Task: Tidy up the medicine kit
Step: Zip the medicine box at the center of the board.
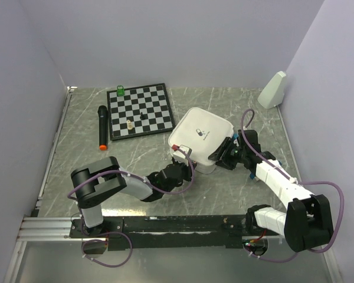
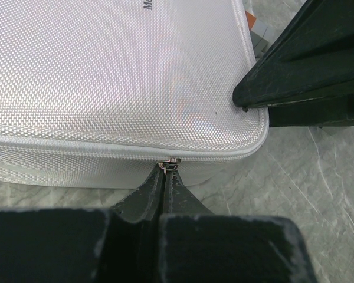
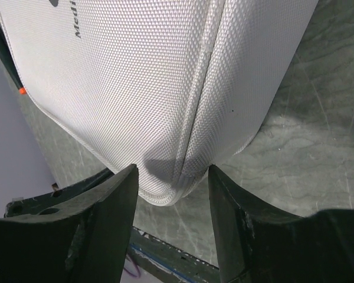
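Closest in: left gripper (image 2: 168, 177), fingers fully closed and pinching the metal zip pull (image 2: 168, 164) on the kit's (image 2: 106, 76) near side wall, just short of one rounded corner. Lid is down flat on the case, pill logo up.

Right gripper (image 3: 172, 177): jaws spread, one finger on each side of a kit (image 3: 153, 88) corner, seam running down between them. Pads look right at the fabric, but I can't tell whether they squeeze it or just flank it.

Top cam: kit (image 1: 202, 137) sits on the marble table (image 1: 224, 194). Left gripper (image 1: 178, 168) is at its near-left edge, right gripper (image 1: 227, 154) at its near-right corner.

Chessboard (image 1: 140, 110) lies just beyond the kit's far-left side, close but not touching, with a couple of pieces on it. Green piece (image 1: 120, 91) is at the board corner farthest from the kit. Black stick with orange tip (image 1: 102, 125) lies past the board, well apart from the kit. White wedge-shaped unit (image 1: 272, 89) leans on the wall beyond the kit's far-right side.
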`<act>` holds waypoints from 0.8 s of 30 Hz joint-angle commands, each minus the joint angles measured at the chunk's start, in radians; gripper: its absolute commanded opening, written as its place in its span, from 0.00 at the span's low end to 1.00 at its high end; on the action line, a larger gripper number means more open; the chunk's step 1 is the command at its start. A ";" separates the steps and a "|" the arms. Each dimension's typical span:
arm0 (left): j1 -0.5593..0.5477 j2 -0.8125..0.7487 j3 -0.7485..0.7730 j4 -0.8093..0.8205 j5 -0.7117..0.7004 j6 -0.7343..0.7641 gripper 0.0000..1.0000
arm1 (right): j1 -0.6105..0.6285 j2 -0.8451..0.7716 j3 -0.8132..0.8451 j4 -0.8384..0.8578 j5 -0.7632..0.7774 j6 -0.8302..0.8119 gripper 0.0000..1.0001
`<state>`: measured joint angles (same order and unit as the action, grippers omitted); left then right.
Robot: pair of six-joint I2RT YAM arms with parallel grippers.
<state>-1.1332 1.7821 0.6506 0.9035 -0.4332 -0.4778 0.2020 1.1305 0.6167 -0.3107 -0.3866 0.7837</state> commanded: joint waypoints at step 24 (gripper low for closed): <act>-0.039 -0.016 -0.048 0.037 -0.210 -0.028 0.01 | -0.022 0.032 0.009 -0.047 0.058 -0.093 0.00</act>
<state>-1.1839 1.8034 0.6430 0.9474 -0.5667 -0.4824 0.1871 1.1744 0.6273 -0.3370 -0.4065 0.7643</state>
